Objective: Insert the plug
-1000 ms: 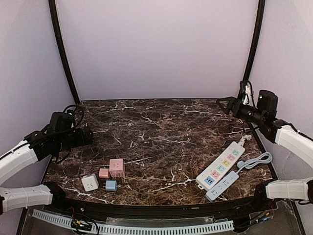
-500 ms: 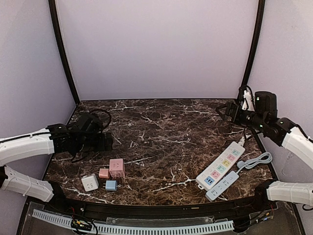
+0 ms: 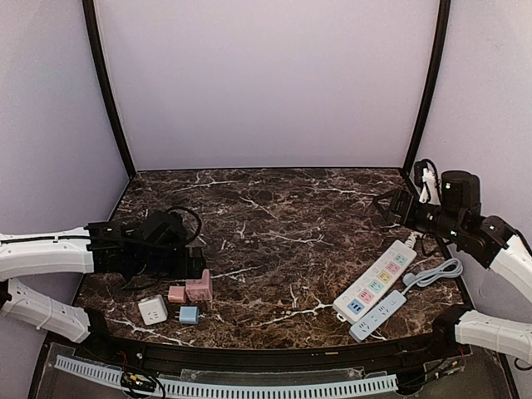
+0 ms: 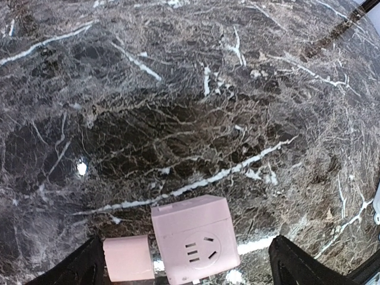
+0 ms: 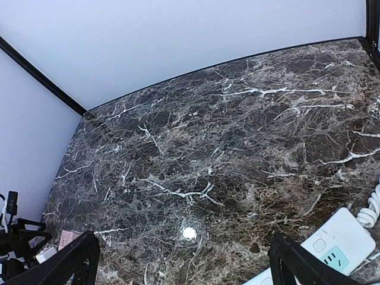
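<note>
A large pink cube adapter (image 3: 199, 288) (image 4: 195, 240) with a socket face rests on the marble table, and a small pink plug block (image 3: 176, 293) (image 4: 126, 257) lies just to its left. A white cube (image 3: 153, 309) and a small blue plug (image 3: 189, 314) lie nearer the front edge. My left gripper (image 3: 198, 268) (image 4: 187, 270) hovers open just behind the pink pair, its fingers either side of both and touching neither. The white power strip (image 3: 376, 281) (image 5: 339, 242) with coloured sockets lies at the right. Open and empty, my right gripper (image 3: 380, 204) (image 5: 187, 270) hangs above the table behind the strip.
A second, pale blue power strip (image 3: 378, 314) lies beside the white one, its grey cord (image 3: 434, 273) curling toward the right edge. A coiled white cord (image 5: 373, 211) leaves the white strip's far end. Black frame posts (image 3: 108, 91) stand at both back corners before the pale walls.
My left arm has swung right and forward from the table's left edge to just behind the pink cubes. The right gripper has dropped slightly toward the table.
</note>
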`<action>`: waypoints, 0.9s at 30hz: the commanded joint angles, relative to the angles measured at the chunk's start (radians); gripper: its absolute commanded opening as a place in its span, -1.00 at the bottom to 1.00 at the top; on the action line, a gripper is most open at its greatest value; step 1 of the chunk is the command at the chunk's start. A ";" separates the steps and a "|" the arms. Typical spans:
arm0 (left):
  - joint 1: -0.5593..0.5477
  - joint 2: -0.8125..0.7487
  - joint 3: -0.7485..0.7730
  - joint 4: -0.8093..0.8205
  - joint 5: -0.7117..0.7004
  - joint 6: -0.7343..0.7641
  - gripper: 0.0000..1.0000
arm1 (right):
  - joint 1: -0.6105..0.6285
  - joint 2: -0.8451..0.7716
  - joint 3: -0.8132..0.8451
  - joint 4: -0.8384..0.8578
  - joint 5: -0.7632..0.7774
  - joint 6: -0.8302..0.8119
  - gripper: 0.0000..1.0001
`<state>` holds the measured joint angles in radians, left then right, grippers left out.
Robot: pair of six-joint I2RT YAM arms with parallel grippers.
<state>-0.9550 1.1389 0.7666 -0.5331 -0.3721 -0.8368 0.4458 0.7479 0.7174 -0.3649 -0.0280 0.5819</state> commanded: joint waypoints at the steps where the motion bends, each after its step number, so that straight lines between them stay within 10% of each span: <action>1: -0.022 0.022 -0.049 -0.048 0.052 -0.052 0.89 | 0.017 -0.024 -0.026 -0.013 0.012 0.021 0.97; 21: -0.108 0.240 0.012 0.000 -0.021 -0.111 0.77 | 0.116 0.006 -0.093 0.058 0.024 0.055 0.97; 27: -0.109 0.320 0.053 0.003 -0.060 -0.110 0.43 | 0.122 0.009 -0.102 0.066 0.025 0.048 0.97</action>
<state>-1.0588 1.4307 0.7849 -0.5198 -0.3855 -0.9375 0.5571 0.7536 0.6334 -0.3359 -0.0212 0.6296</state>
